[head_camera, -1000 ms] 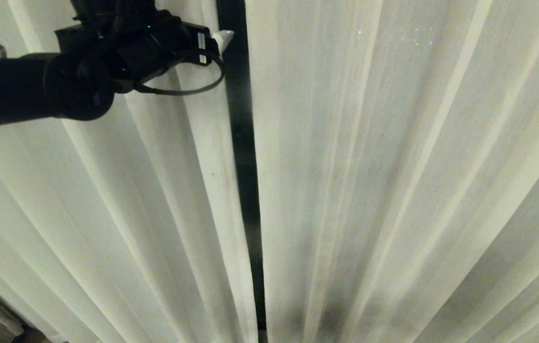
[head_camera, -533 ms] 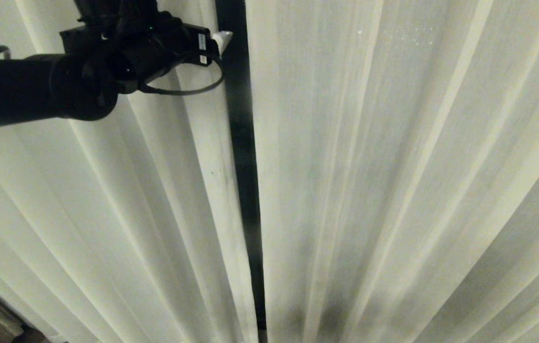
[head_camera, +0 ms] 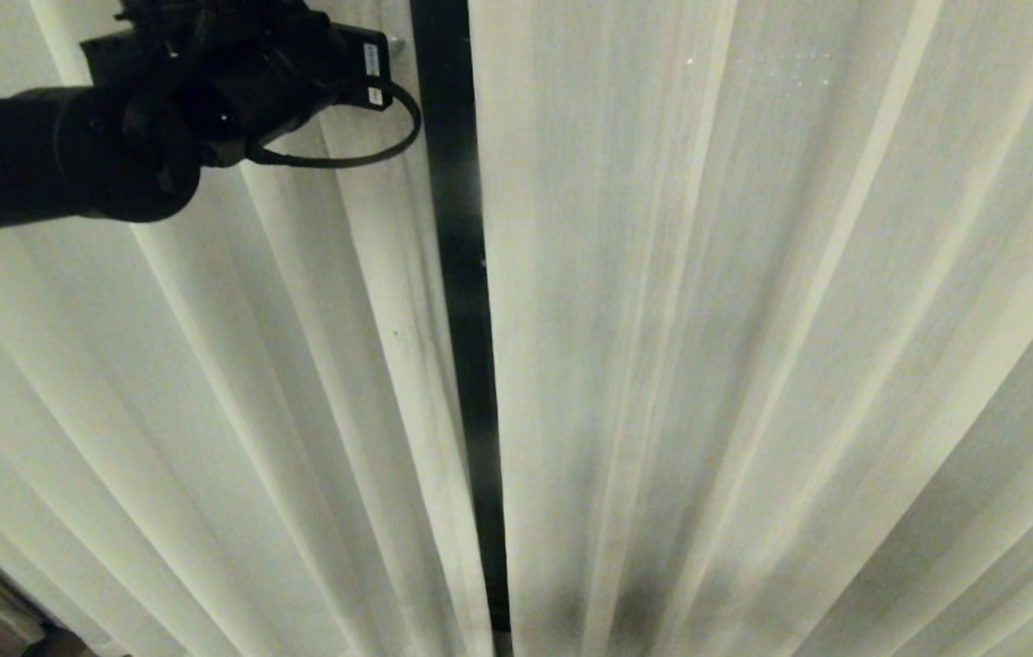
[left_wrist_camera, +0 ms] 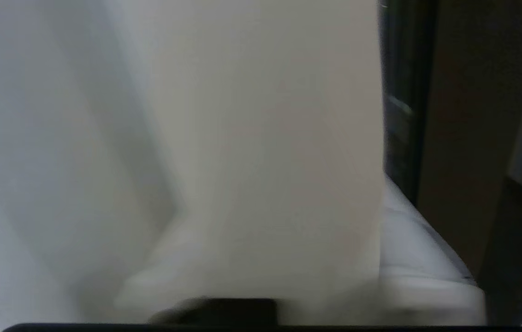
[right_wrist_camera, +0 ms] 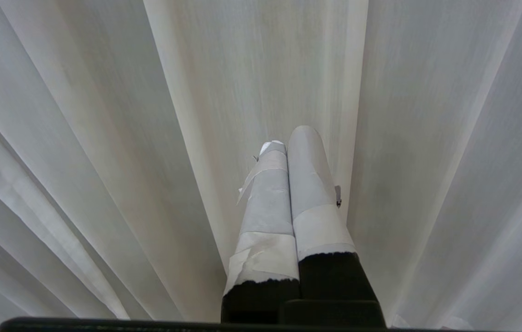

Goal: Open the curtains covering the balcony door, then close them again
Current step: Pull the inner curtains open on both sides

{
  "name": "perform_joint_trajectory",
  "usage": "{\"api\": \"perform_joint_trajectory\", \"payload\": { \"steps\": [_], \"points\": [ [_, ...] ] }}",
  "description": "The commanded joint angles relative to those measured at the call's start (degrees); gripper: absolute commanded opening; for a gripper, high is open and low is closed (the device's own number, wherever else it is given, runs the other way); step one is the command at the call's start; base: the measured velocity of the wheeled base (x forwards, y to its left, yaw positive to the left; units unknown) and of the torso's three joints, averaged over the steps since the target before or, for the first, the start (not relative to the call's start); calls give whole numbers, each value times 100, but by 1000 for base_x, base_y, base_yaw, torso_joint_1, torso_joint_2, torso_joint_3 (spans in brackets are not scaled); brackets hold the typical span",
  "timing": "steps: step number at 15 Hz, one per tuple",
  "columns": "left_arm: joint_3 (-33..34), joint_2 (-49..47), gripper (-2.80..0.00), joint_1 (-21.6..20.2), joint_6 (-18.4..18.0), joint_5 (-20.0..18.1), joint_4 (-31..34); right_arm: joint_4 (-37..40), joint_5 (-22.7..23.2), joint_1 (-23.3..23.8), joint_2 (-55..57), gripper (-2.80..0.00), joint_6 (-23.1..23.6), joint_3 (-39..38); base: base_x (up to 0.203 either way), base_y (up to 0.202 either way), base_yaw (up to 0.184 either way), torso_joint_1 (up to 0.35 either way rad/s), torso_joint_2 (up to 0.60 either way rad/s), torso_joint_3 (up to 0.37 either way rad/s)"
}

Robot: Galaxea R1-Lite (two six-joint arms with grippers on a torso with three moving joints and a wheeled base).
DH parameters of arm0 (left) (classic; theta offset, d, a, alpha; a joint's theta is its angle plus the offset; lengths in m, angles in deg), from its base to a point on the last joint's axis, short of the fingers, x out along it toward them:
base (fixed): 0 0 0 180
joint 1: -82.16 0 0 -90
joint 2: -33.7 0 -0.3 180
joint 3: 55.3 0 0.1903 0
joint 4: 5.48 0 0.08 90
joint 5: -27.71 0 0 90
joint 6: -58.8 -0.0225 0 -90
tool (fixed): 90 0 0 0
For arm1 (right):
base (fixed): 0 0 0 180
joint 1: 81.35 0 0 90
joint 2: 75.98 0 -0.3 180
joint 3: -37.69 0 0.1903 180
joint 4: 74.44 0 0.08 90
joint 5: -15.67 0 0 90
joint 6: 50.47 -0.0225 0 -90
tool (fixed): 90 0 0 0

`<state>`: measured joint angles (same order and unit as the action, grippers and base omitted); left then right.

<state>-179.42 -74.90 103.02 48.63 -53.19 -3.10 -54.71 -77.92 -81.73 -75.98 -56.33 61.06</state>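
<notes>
left claw (head_camera: 393, 41) at 11 o'clock | clamped on cream pleated curtains (left_wrist_camera: 265, 161), I think | right claw (right_wrist_camera: 288, 143) pressed together, idle | risk: thin fabric slips out mid-pull, dark door frame (head_camera: 457, 228) stays covered

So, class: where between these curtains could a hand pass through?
Only the narrow dark gap between the left curtain and the right curtain. Its top is crowded: the left gripper sits at the left curtain's inner edge.
</notes>
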Motion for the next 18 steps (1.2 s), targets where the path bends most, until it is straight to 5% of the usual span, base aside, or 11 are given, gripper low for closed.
{"api": "perform_joint_trajectory", "payload": {
  "steps": [1, 14, 18],
  "points": [
    [9, 176, -280, -3, -12, 137, -13, -6, -2, -6, 0, -280, -2, 0, 0, 0, 0, 0, 0, 0],
    [42, 462, -280, -38, 6, 171, 30, -6, -2, 2, 0, -280, -2, 0, 0, 0, 0, 0, 0, 0],
    [554, 668, -280, -120, 6, 179, 43, -6, -2, 3, 0, -280, -2, 0, 0, 0, 0, 0, 0, 0]
  ]
}}
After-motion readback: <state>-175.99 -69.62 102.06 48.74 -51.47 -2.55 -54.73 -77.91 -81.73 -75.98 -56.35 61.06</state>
